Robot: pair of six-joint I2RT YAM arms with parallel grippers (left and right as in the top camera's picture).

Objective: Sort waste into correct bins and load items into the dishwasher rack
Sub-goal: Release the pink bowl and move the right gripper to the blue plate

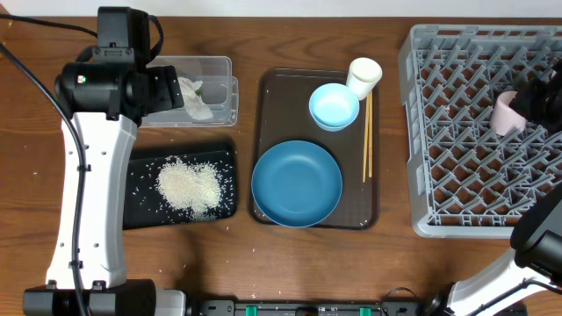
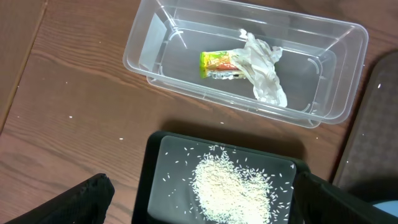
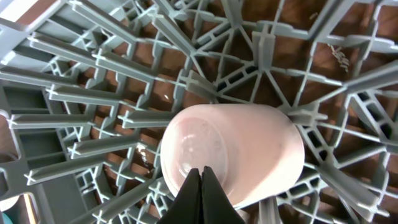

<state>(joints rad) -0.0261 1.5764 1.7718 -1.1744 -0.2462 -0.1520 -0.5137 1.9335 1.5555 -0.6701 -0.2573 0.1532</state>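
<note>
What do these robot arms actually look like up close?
The left arm has long white segments joined by bulky black joints, one bearing a small green dot; a black cable runs beside it. The right arm shows the same white and black. Both arms' jaws are black.

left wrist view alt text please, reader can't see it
A clear tub on a wooden table holds a crumpled white napkin and a yellow-green wrapper; nearer the camera, a black tray holds a heap of rice.
</note>
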